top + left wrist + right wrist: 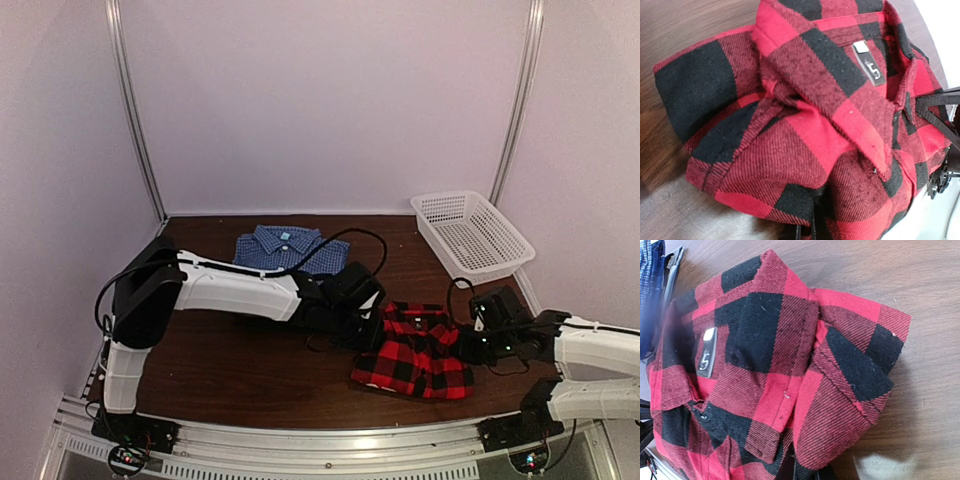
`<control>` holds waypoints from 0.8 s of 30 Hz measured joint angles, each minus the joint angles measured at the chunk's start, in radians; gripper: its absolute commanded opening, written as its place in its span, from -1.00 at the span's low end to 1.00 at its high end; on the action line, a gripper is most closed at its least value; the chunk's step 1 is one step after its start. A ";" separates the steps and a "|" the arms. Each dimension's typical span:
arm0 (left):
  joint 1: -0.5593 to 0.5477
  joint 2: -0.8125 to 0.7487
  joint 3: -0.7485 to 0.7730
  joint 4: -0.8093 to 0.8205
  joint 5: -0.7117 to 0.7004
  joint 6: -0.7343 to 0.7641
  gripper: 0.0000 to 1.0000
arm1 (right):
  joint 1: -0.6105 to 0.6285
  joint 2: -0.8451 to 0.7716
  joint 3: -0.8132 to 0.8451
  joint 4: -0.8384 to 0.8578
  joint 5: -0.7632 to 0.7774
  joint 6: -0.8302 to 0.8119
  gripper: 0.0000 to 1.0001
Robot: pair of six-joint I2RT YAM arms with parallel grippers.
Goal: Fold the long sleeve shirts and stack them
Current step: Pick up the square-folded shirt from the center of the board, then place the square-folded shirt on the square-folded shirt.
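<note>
Overhead view, reading from the left. The left arm reaches from its base across the brown table [250, 360] toward the middle. Behind its forearm, near the back wall, I see the blue shirt [285, 248] lying flat and folded, collar toward the wall.

The left gripper [372, 318] sits at the left edge of the plaid shirt [415, 355]. On the left wrist camera its fingertips are at the bottom of the frame, buried in bunched red-and-black cloth. I read the jaws as closed, pinching the edge of that shirt.

The plaid shirt lies in a loose, roughly folded bundle on the table, right of centre and toward the near edge, well apart from the blue shirt. Its collar [840, 75] faces up, and a small dark label [872, 70] marked "5" shows inside the neck. One black button is visible on the front on the right wrist camera.

The right gripper [462, 345] is at the right edge of the same shirt, touching the cloth. On its own camera the fingers are mostly hidden by fabric at the bottom edge, so I cannot tell whether they are closed; the only thing there for them to grip is the shirt's cloth.

A white mesh basket [500, 268] stands at the far right corner, flat on the table beside the wall.
</note>
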 measured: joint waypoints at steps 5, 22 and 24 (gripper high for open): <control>-0.005 -0.001 0.024 -0.023 0.000 0.010 -1.00 | 0.000 -0.058 0.035 -0.056 0.002 -0.008 -1.00; -0.002 -0.083 0.171 -0.128 -0.039 0.066 -1.00 | 0.000 -0.104 0.284 -0.150 0.005 -0.068 -1.00; 0.008 -0.113 0.171 -0.145 -0.042 0.074 -1.00 | 0.000 -0.089 0.322 -0.148 0.004 -0.078 -1.00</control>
